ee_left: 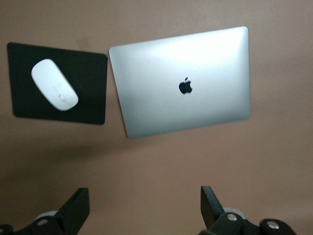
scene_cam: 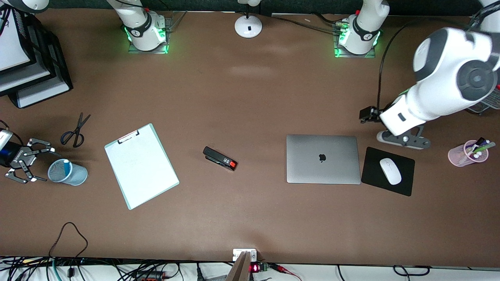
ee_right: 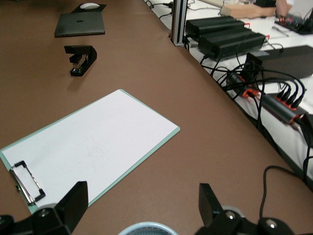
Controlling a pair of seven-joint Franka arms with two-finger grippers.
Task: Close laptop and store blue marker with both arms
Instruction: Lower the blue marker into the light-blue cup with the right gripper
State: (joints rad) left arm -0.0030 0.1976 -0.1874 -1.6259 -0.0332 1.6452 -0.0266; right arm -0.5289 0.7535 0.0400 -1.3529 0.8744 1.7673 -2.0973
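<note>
The silver-grey laptop (scene_cam: pixel 322 159) lies closed on the table, apple logo up; it also shows in the left wrist view (ee_left: pixel 182 83) and far off in the right wrist view (ee_right: pixel 79 24). The blue marker (scene_cam: pixel 66 165) stands white cap up in a blue mesh cup (scene_cam: pixel 71 174), whose rim shows in the right wrist view (ee_right: pixel 146 228). My right gripper (scene_cam: pixel 45 165) is open and empty beside that cup, at the right arm's end of the table; its fingers (ee_right: pixel 78 196) stop short of the rim. My left gripper (scene_cam: pixel 404 141) is open and empty over bare table beside the mousepad; its fingers (ee_left: pixel 78 205) show.
A black mousepad (scene_cam: pixel 402 177) with a white mouse (scene_cam: pixel 390 171) lies beside the laptop. A pink cup of markers (scene_cam: pixel 468 153) stands at the left arm's end. A black stapler (scene_cam: pixel 220 158), a clipboard (scene_cam: pixel 141 166), scissors (scene_cam: pixel 75 130) and stacked trays (scene_cam: pixel 27 66) are also there.
</note>
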